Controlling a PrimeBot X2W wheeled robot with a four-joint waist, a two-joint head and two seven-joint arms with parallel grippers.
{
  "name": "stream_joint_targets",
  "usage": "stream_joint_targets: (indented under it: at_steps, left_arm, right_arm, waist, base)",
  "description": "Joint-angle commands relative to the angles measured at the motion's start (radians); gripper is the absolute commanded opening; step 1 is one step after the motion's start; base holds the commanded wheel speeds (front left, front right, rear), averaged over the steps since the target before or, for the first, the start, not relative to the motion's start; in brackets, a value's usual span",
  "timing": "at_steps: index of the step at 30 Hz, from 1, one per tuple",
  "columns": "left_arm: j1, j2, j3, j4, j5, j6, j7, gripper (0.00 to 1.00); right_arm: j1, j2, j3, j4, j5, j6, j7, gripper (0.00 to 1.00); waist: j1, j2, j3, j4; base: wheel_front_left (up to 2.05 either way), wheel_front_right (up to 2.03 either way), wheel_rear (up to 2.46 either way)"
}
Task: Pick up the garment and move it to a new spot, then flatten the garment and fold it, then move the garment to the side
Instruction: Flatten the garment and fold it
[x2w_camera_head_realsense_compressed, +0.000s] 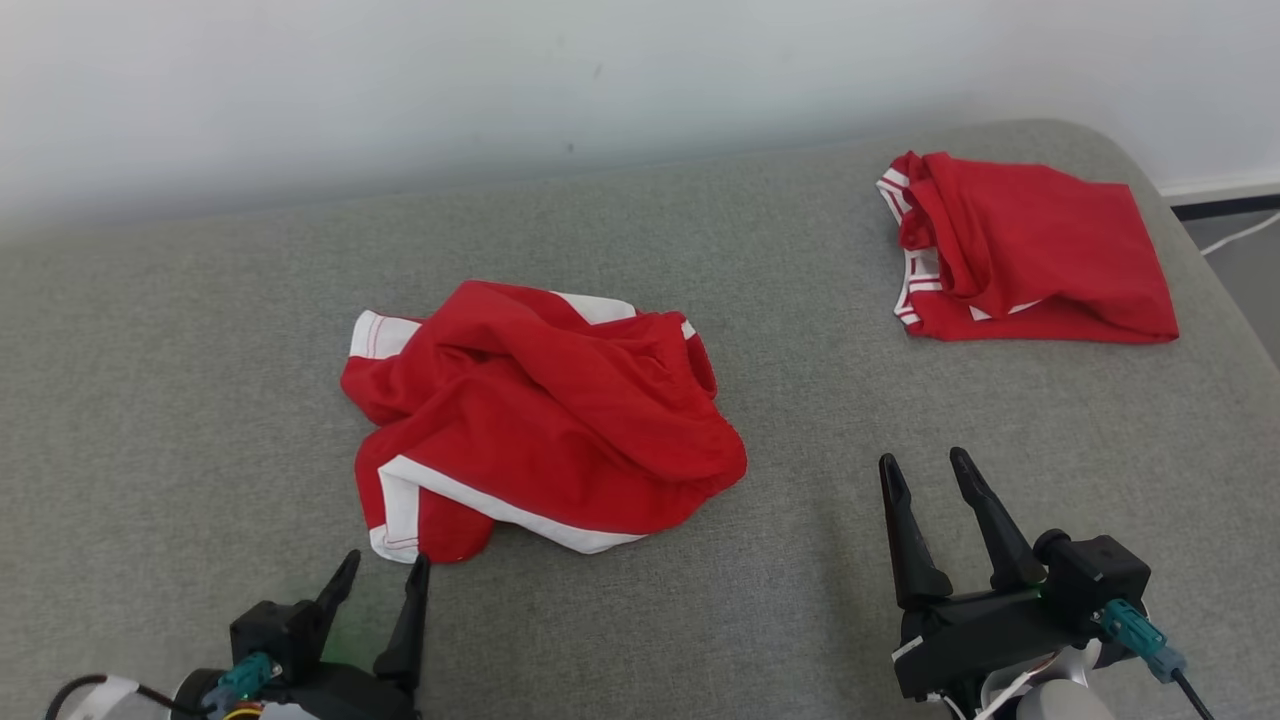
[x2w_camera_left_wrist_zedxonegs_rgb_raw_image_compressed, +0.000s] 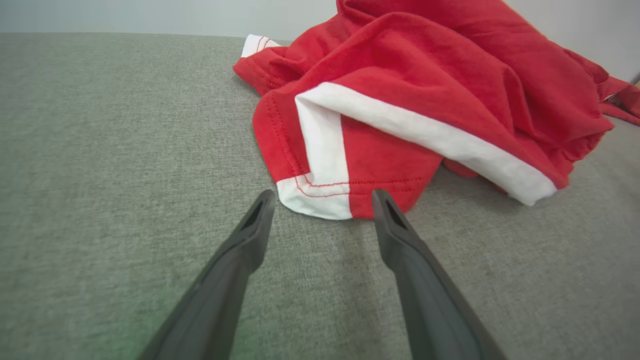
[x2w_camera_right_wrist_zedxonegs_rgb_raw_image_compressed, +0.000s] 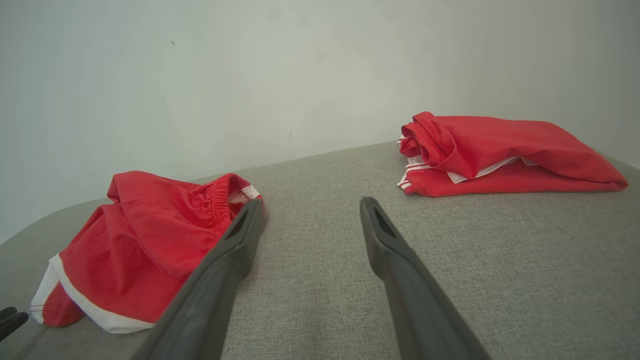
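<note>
Crumpled red garment (x2w_camera_head_realsense_compressed: 540, 420) sits mid grey cushion (x2w_camera_head_realsense_compressed: 200, 400) (sofa or mattress, hard to tell). Left gripper (x2w_camera_head_realsense_compressed: 387, 558) is low and angled forward, fingers spread, tips just beside its white hem corner. Right gripper (x2w_camera_head_realsense_compressed: 923, 457) hangs open too, empty, off to the side.

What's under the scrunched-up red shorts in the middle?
The crumpled shorts lie right on the grey cushion, which shows all around them. Their folds pile over each other, so anything tucked beneath is hidden.
</note>
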Motion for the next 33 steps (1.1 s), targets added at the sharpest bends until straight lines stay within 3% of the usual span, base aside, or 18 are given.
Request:
stream_joint_targets:
  at_steps: [1,10,11,12,21,28,33]
  left_arm:
    - [-0.018,0.012,-0.003,0.025,0.009,-0.003,-0.005,1.00]
    - [-0.084,0.027,-0.010,0.143,0.039,-0.006,-0.004,1.00]
    - [-0.091,0.025,-0.016,0.154,0.040,-0.007,-0.004,0.56]
    - [-0.100,0.024,-0.018,0.156,0.043,-0.007,-0.004,0.00]
    - [-0.088,0.026,-0.023,0.108,0.045,-0.009,-0.005,0.00]
    - [-0.032,0.058,-0.010,0.001,0.067,0.006,-0.005,0.00]
    - [0.040,0.117,-0.015,-0.131,0.113,0.021,-0.005,0.00]
  right_arm:
    - [-0.002,0.004,0.003,0.002,-0.005,-0.001,-0.001,1.00]
    - [-0.016,0.007,0.008,0.013,-0.003,-0.001,-0.001,1.00]
    - [-0.017,0.007,0.009,0.015,-0.004,-0.001,-0.001,1.00]
    - [-0.019,0.007,0.010,0.016,-0.005,-0.001,-0.001,1.00]
    - [0.003,0.006,0.003,0.024,-0.002,-0.001,-0.001,1.00]
    - [0.027,0.009,0.000,0.035,0.007,-0.001,-0.001,1.00]
    - [0.045,0.012,-0.009,0.048,0.012,-0.001,-0.001,1.00]
  waist:
    - [-0.0001,-0.0001,0.015,-0.014]
    - [-0.0001,-0.0001,0.025,-0.020]
    - [-0.0001,-0.0001,0.026,-0.018]
    - [-0.0001,-0.0001,0.026,-0.017]
    - [-0.0001,-0.0001,0.009,0.034]
    - [-0.0001,-0.0001,-0.030,0.105]
    - [-0.0001,-0.0001,-0.058,0.163]
  base:
    - [0.00,0.00,0.00]
    - [0.00,0.00,0.00]
    - [0.00,0.00,0.00]
    - [0.00,0.00,0.00]
    - [0.00,0.00,0.00]
    - [0.00,0.00,0.00]
    - [0.00,0.00,0.00]
